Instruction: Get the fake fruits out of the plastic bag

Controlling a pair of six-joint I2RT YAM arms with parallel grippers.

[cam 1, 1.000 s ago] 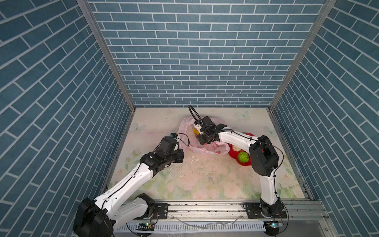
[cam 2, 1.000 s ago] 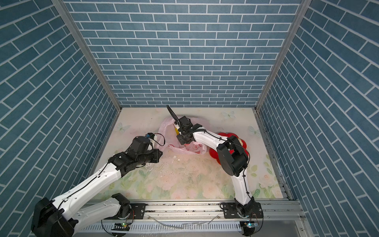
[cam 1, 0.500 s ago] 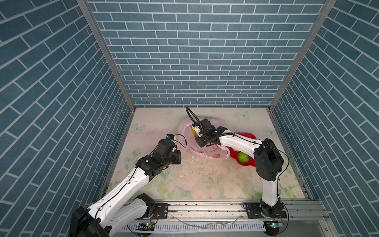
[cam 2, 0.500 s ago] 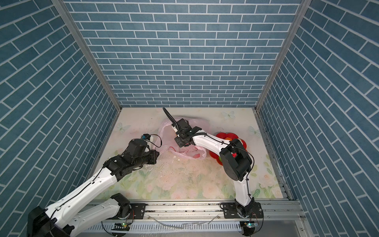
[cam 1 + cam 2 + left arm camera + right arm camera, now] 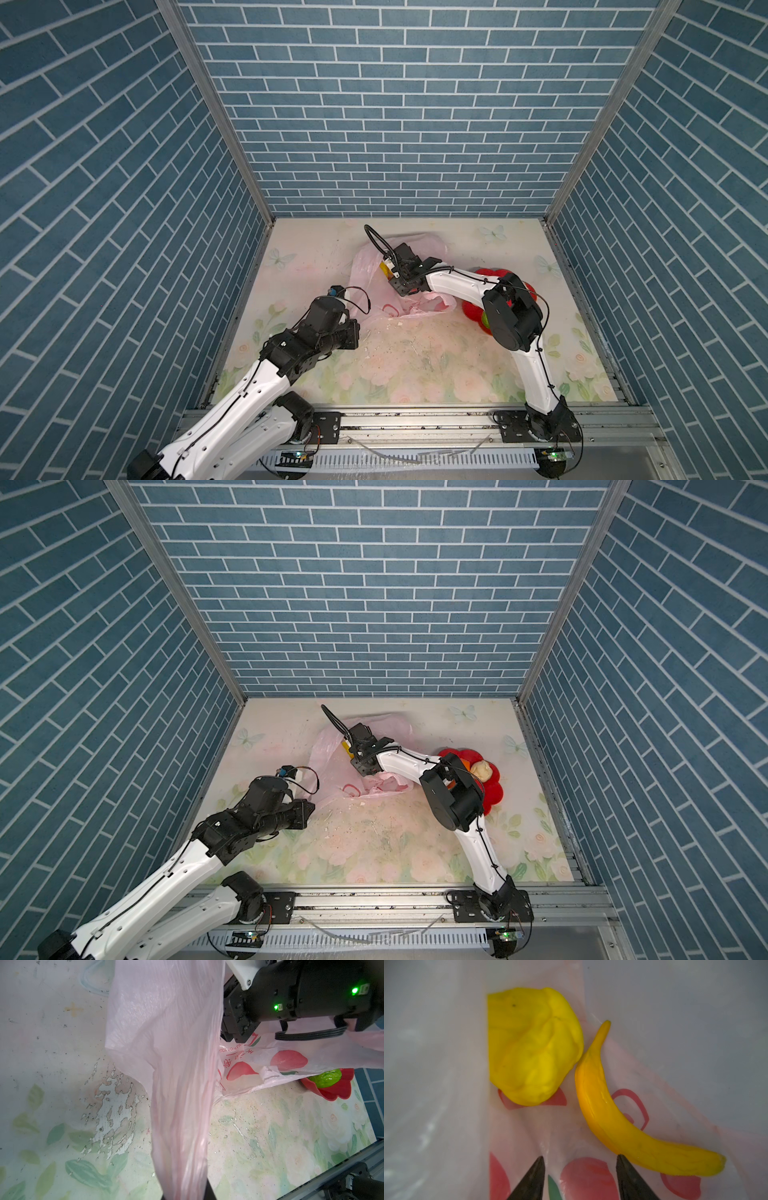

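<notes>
The left gripper (image 5: pixel 352 329) is pinching a stretched strip of the plastic bag (image 5: pixel 363 272) - the bag is lying in the middle of both top views. The right gripper (image 5: pixel 579 1156) is reaching inside it with jaws apart, gripping nothing - one tip is just beside the banana (image 5: pixel 608 1118), which is lying next to a yellow lump (image 5: pixel 533 1049).

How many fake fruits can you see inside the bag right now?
2: a banana by the right gripper's open tips, and a lumpy yellow piece beside its stem end. The bag's folds may hide more.
</notes>
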